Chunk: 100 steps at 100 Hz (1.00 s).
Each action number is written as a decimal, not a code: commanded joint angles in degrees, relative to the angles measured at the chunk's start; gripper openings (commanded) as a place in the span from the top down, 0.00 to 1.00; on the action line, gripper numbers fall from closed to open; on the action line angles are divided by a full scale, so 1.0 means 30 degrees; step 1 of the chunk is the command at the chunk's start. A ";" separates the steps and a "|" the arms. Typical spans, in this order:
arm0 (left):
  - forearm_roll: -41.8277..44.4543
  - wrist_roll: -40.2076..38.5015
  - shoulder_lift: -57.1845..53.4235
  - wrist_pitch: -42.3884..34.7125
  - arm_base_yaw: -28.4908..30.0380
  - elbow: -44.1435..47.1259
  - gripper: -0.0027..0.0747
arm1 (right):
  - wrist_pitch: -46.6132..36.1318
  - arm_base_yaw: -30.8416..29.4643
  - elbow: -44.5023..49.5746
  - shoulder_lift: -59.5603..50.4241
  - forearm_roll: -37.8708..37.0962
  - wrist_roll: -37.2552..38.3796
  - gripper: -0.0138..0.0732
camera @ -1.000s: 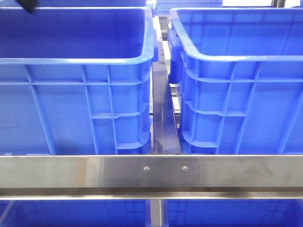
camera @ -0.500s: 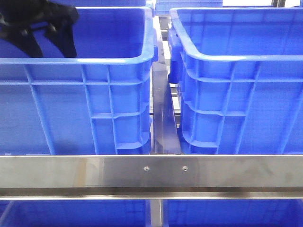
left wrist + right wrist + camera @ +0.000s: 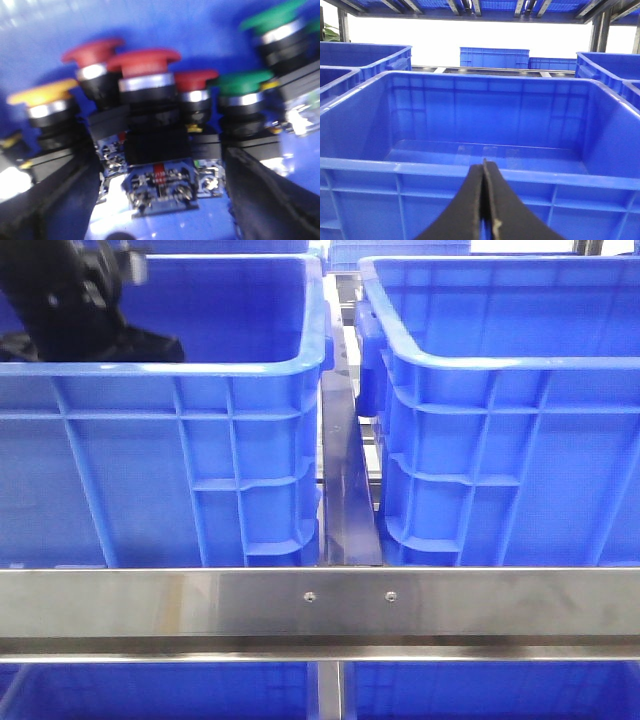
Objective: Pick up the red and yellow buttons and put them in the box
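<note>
Front view: two large blue crates stand side by side behind a steel rail (image 3: 320,605), parted by a narrow dark gap. The left arm (image 3: 70,300) reaches down into the left crate (image 3: 180,460) at about ten o'clock in the picture; its black body dips below the near rim, so its fingers are hidden here. The right-hand crate, the box (image 3: 500,460), shows only blue walls from this angle.

Left wrist view: the picture is blurred. The left gripper (image 3: 160,185) hangs low over a cluster of push buttons on the crate's blue floor, its dark fingers (image 3: 55,195) spread wide and holding nothing. Between them, at twelve o'clock from the fingertips, stands a red button (image 3: 144,61) on a black body with screw terminals. A second red cap sits at eleven o'clock, a third just beside at one o'clock. The yellow button (image 3: 42,92) is at ten o'clock, outside the left finger. Green buttons (image 3: 245,82) stand at two o'clock.

Right wrist view: the right gripper (image 3: 484,200) is pressed closed, tips touching, holding nothing. It is level just outside the near wall of the box (image 3: 485,172), pointing across its interior.
</note>
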 commanded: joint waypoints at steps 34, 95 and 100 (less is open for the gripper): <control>-0.0001 0.0038 -0.0740 -0.0611 -0.0172 -0.0622 0.78 | -0.1621 -0.0120 -0.0364 -0.0457 -0.0082 -0.0052 0.92; 0.0039 0.0250 -0.7103 -0.0382 -0.2266 -0.0462 0.99 | -0.2574 -0.0120 -0.0364 -0.0457 -0.0082 -0.0052 0.92; 0.0039 0.0437 -0.7617 -0.0382 -0.3016 -0.0312 0.99 | -0.2642 -0.0120 -0.0364 -0.0457 -0.0082 -0.0052 0.92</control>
